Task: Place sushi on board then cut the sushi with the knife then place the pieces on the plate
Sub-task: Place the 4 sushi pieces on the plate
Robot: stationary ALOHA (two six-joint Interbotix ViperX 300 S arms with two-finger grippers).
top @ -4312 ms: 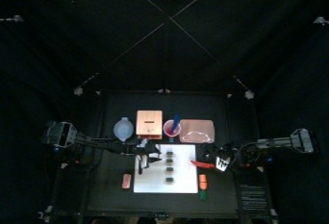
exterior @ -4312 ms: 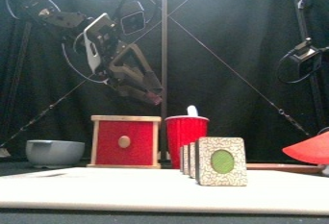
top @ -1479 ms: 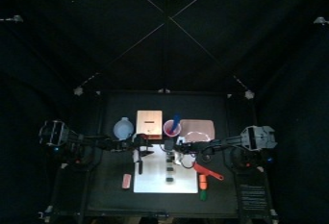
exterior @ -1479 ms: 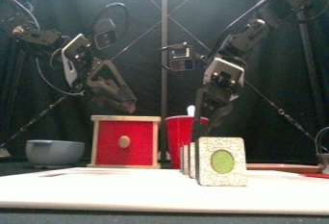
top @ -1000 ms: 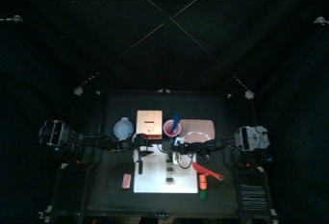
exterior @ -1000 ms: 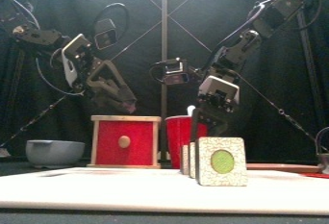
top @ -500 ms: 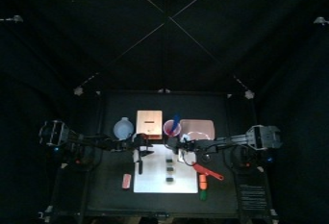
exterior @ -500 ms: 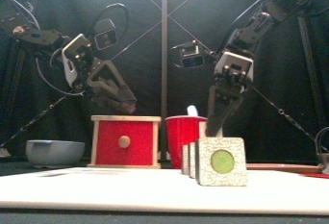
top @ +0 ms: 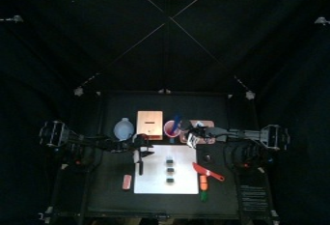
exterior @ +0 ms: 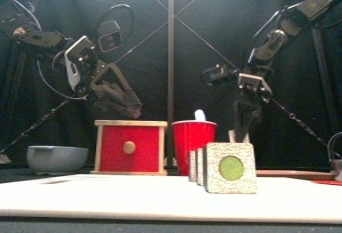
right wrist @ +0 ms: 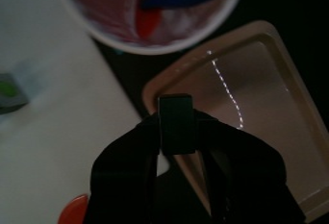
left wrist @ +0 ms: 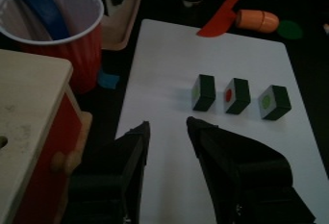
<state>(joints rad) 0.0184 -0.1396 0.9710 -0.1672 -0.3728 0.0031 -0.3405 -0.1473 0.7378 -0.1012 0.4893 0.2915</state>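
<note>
The right pincer (right wrist: 176, 139) has swung back from the white board (left wrist: 164, 74), pinching one dark-green sushi piece (right wrist: 176, 120). Cutting looks done: three pieces (left wrist: 236, 94) stand on the board by the spread left pincer (left wrist: 164, 136), yet to move. Beyond, the carried piece hangs over the pink tray (right wrist: 264, 84).

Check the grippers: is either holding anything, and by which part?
Right gripper holds one sushi piece, pinched across two opposite sides, near the pink tray. Left gripper is open and empty.

Black table (top: 110, 195); white board (exterior: 134, 192) (centre), wooden box (exterior: 131, 147), red cup (exterior: 194, 147), bowl (exterior: 58, 160), tray (right wrist: 270, 103)
</note>
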